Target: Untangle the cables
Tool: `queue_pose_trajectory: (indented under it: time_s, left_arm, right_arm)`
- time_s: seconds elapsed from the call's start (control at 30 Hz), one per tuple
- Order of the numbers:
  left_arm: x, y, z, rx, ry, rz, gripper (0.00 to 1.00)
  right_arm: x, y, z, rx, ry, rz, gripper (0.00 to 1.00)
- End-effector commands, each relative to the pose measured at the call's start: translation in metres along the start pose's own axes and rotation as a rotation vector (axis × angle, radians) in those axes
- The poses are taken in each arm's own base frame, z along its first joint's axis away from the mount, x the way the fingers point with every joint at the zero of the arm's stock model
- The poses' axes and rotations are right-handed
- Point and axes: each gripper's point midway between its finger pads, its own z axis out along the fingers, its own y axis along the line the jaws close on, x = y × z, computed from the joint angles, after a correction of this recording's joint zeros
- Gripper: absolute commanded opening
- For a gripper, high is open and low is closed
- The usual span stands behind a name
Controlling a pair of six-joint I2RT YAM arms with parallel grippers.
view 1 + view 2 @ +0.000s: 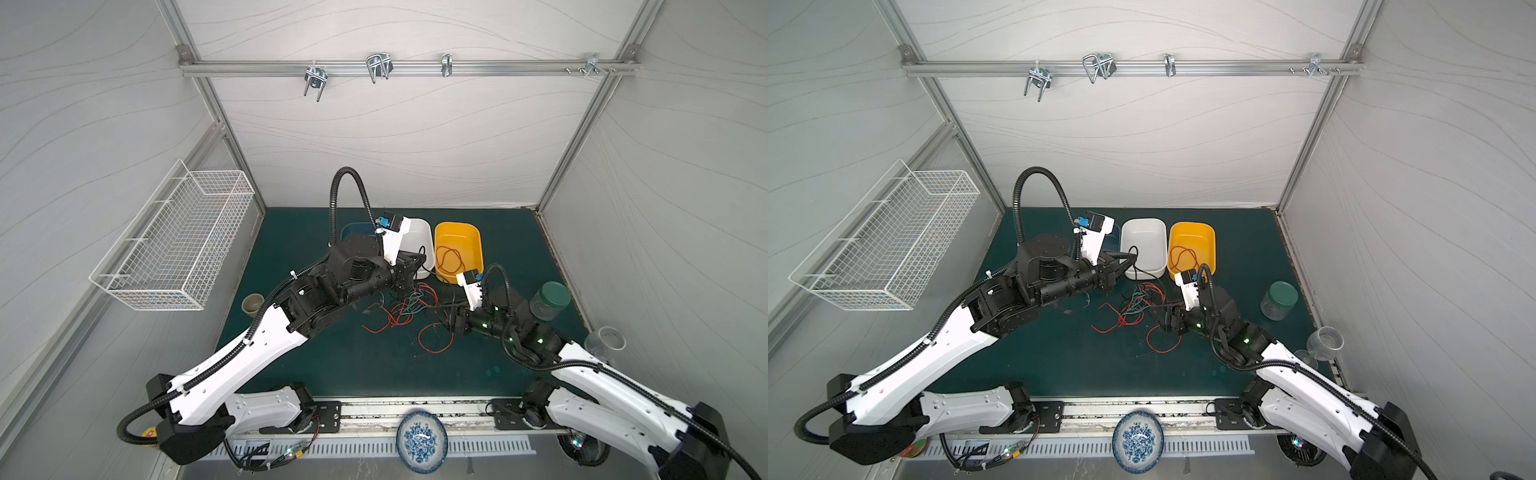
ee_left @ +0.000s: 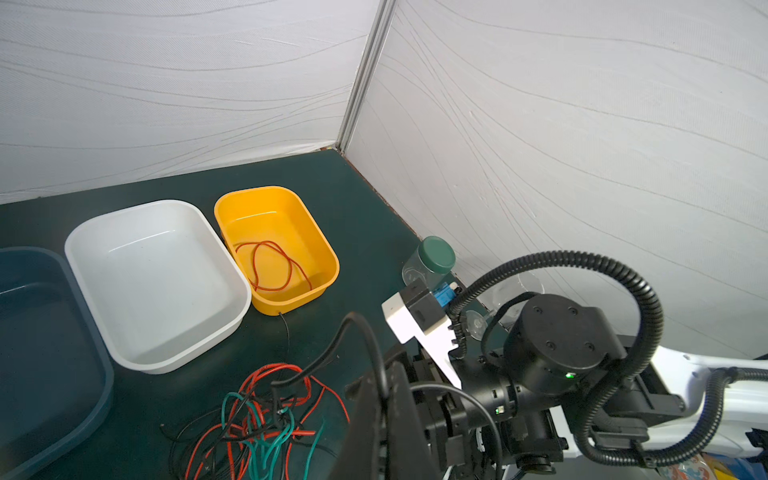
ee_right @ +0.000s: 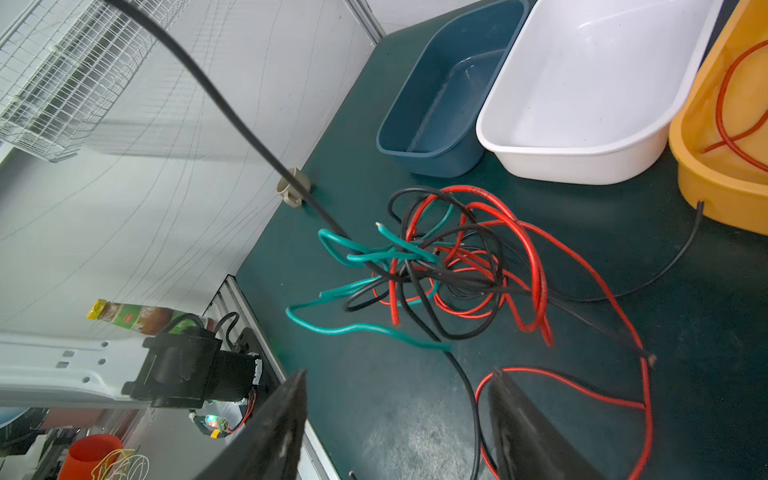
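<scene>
Our right fingers (image 3: 282,415) stand released, grasping nothing, with a thin black cable strand (image 3: 462,374) on the dark green counter (image 3: 395,428) between them and a thin red cable loop (image 3: 573,386) just beside one tip, so closing here could, we judge, pinch both at once. Just beyond the tips sits the knot of red, black and teal-green cables (image 3: 449,266). Our left fingers (image 2: 374,399) are clenched on a straight-drawn black cable (image 3: 249,131) rising out of it; a harder pull may tighten the knot or drag it whole toward the white plastic tub (image 2: 178,204) and the yellow plastic tub (image 2: 330,266) farther on.
</scene>
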Motion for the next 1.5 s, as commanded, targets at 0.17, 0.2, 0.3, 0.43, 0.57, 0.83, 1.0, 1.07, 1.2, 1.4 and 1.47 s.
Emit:
queue_pose_trajectory:
  time_s: [0.17, 0.2, 0.3, 0.43, 0.57, 0.83, 1.0, 1.07, 1.2, 1.4, 1.47]
  left_arm:
    - [-0.022, -0.011, -0.011, 0.053, -0.111, -0.040, 0.00]
    - [-0.022, -0.010, -0.010, 0.050, -0.112, -0.042, 0.00]
    - [-0.019, -0.010, -0.009, 0.056, -0.108, -0.051, 0.00]
    - [-0.021, -0.012, -0.009, 0.069, -0.113, -0.069, 0.00]
    - [-0.025, -0.016, -0.012, 0.089, -0.124, -0.087, 0.00]
    - [-0.020, -0.017, -0.013, 0.107, -0.118, -0.120, 0.00]
    - [-0.015, -0.017, -0.016, 0.122, -0.116, -0.151, 0.00]
    - [-0.014, -0.018, -0.018, 0.131, -0.121, -0.165, 0.00]
    - [-0.018, -0.019, -0.025, 0.139, -0.137, -0.176, 0.00]
    - [-0.022, -0.022, -0.029, 0.150, -0.142, -0.185, 0.00]
    - [-0.026, -0.022, -0.035, 0.139, -0.150, -0.178, 0.00]
  right_arm:
    - [0.002, -0.003, 0.014, 0.031, -0.064, 0.176, 0.81]
    - [0.003, -0.004, 0.015, 0.031, -0.073, 0.195, 0.82]
    - [0.004, -0.005, 0.018, 0.013, -0.098, 0.252, 0.83]
    - [0.005, -0.005, 0.028, 0.015, -0.087, 0.270, 0.83]
    - [0.008, -0.006, 0.040, 0.003, -0.086, 0.283, 0.81]
    - [0.001, -0.002, 0.050, 0.025, -0.094, 0.258, 0.74]
    - [-0.005, -0.021, 0.049, 0.118, -0.152, 0.248, 0.72]
    - [-0.006, -0.028, 0.050, 0.153, -0.165, 0.236, 0.65]
    - [-0.001, -0.035, 0.057, 0.169, -0.145, 0.227, 0.46]
    - [0.007, -0.034, 0.065, 0.150, -0.111, 0.231, 0.31]
    - [0.009, -0.039, 0.063, 0.171, -0.109, 0.231, 0.29]
